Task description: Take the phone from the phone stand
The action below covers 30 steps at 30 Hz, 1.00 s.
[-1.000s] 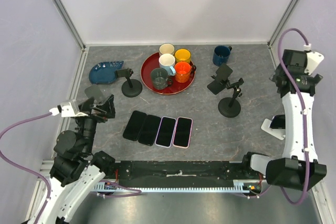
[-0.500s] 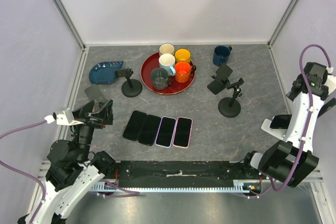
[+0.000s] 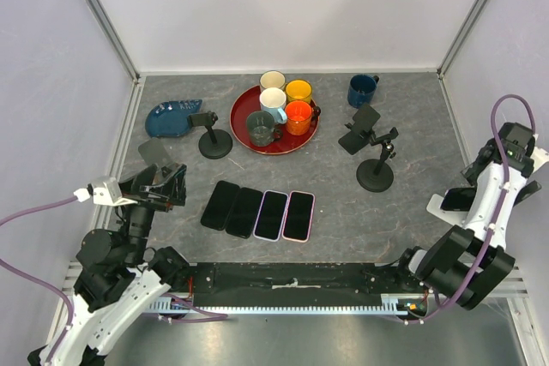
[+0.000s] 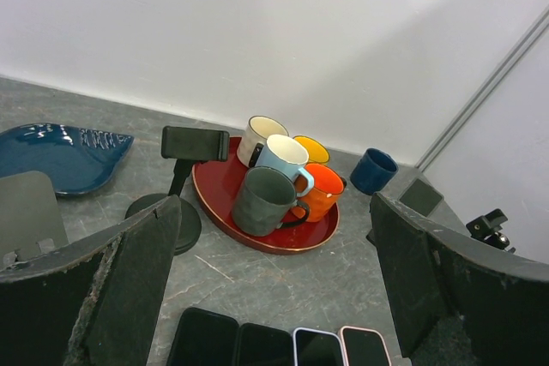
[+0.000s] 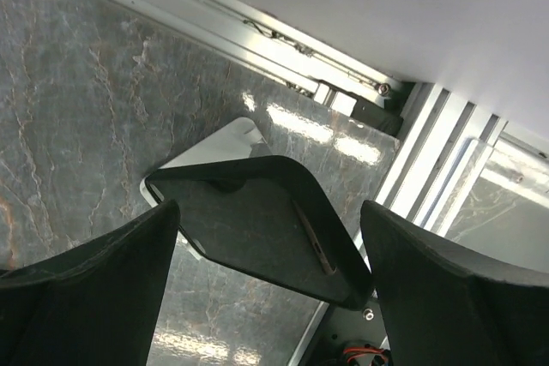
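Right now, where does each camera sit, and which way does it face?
Top: above, behind the bases, looking down on the table; both arms show.
Left wrist: low, left, faces the tray of mugs; own fingers at both sides.
Right wrist: right edge, looks down on the phone on its stand; own fingers below.
Top and left wrist share the tray.

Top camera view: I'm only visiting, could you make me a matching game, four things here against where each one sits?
Things:
1. navy blue ceramic mug
2. dark green ceramic mug
3. four dark flat phones
4. black phone leaning on a white plastic stand

Places:
A. on the round dark red tray
B. at the grey table's right edge
C. lying flat side by side, front centre
D. standing alone, right of the tray

Pairs: 1-D, 2-A, 3-C, 4-B
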Tool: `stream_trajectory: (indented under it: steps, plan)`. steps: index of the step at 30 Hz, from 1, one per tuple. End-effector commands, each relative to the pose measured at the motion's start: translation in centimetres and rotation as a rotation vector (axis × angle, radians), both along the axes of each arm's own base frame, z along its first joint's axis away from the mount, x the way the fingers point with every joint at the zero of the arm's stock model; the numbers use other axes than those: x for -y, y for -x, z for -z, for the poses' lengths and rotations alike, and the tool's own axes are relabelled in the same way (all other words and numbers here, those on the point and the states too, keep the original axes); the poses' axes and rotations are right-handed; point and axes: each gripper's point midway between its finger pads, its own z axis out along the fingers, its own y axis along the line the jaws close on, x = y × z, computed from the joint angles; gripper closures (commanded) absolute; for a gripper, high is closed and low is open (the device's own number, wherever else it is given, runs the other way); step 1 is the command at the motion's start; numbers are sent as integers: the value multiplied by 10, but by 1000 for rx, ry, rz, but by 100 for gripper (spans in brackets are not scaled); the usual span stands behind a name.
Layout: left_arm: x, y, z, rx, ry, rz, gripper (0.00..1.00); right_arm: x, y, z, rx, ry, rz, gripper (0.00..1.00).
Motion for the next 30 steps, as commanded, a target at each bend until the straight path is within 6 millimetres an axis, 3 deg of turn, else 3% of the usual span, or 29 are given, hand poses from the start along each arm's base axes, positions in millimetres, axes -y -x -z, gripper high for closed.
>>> stream_trajectory:
  steps: [1, 5, 8, 11, 12, 20, 26, 30]
  plan:
    - [0, -1, -3, 12, -2, -6, 3, -7, -17, -3, 130, -25, -51, 9]
    - [1, -2, -2, 8, -8, -2, 3, -9, -21, -6, 158, -33, -57, 14]
    - [1, -2, -2, 8, -8, -5, 3, -10, -24, -10, 181, -34, -59, 23]
    - [2, -3, -1, 2, -13, -1, 3, -12, -27, -13, 202, -39, -62, 35]
    - [3, -4, 1, -2, -17, 0, 3, -11, -28, -15, 210, -36, -61, 44]
    - [6, -6, 2, -11, -26, 3, 3, -11, -29, -28, 225, 3, -57, 73]
    - [8, -8, 3, -20, -33, 3, 3, -15, -32, -57, 254, 69, -68, 90]
    - [9, -9, 5, -27, -39, 2, 3, -21, -37, -89, 306, 136, -96, 100]
